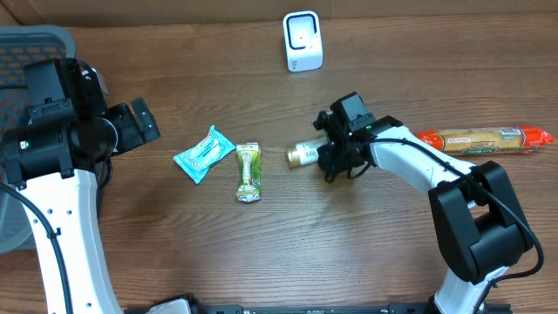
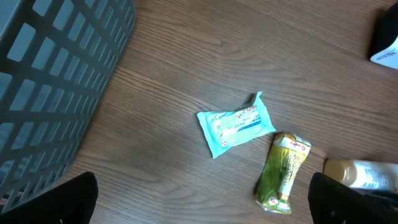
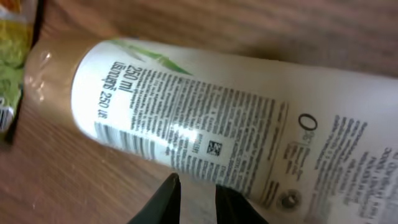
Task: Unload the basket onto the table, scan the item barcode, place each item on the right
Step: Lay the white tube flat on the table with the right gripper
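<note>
The nearest stretch of the brown wood-grain table [image 1: 288, 244] is bare board between the two white arms. Past it, in the middle of the table, the bottle [image 1: 304, 155] lies on its side, its gold end pointing at a green packet [image 1: 248, 172] just beside it. The right gripper [image 1: 334, 157] sits over the bottle's body with its fingers drawn in against it. The right wrist view is filled by the white label with fine print, "250 ml" and a small square code, and two dark fingers show under the label. A teal packet [image 1: 203, 153] lies just left of the green one. Well apart from them on the left, the left gripper [image 1: 148, 122] hangs above the wood, spread wide and holding nothing. A long orange roll pack [image 1: 479, 139] lies on the right side. Farthest back, a small white scanner [image 1: 302, 41] stands upright, and a grey slatted basket [image 1: 35, 52] fills the far left corner.
</note>
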You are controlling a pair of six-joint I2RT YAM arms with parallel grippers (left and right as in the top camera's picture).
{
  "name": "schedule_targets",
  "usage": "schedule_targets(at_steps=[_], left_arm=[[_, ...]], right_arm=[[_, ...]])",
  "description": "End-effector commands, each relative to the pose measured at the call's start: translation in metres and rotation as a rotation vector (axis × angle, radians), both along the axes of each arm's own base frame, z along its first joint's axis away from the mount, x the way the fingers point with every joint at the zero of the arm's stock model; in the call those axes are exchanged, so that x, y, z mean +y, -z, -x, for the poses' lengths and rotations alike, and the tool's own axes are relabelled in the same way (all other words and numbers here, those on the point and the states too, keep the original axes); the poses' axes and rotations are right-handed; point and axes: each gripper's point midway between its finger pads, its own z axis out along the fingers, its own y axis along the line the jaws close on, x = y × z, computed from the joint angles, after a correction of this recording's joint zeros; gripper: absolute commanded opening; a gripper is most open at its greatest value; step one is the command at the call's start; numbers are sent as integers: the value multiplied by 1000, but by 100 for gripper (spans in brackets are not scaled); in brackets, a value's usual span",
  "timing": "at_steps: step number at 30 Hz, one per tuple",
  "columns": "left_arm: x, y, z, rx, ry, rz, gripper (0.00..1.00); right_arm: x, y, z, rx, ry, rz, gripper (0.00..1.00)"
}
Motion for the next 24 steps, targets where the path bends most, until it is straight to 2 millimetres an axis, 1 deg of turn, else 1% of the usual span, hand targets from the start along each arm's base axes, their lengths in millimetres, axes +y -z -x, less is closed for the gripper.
schedule_targets(at_steps=[1,3,5,6,7,10,13,15,16,19,24], left_arm=[[1,-7,-1,-20,15,-12,100],[1,-7,-1,-20,15,-12,100],[1,-7,-1,-20,15,-12,99],[1,-7,-1,-20,15,-12,100],[1,-7,-1,-20,15,-12,100],[1,-7,-1,-20,15,-12,100],[1,-7,-1,-20,15,-12,99],[1,-7,-1,-20,15,-12,100],[1,-7,-1,-20,15,-12,99],[1,-7,-1,-20,15,-12,99],[1,-7,-1,-20,15,-12,100]], right_arm=[[1,-14,-6,-15,0,-2,20],[1,-30,-8,-26,0,-6,21],[1,-51,-16,-63,8,-14,22],[-4,-66,-27,-113,29,-7,25],[-7,-72,-34,-144,43,1,26],[-24,-82,-60,-243,105,51,28],[-38,-81,-80,-308,158,87,29],[-46,-73,-97,-338,190,93,29],[-47,-70,-101,-342,196,91,29],[-50,-55,-109,-336,210,94,30],[-54,-31,-114,-307,226,106,33]])
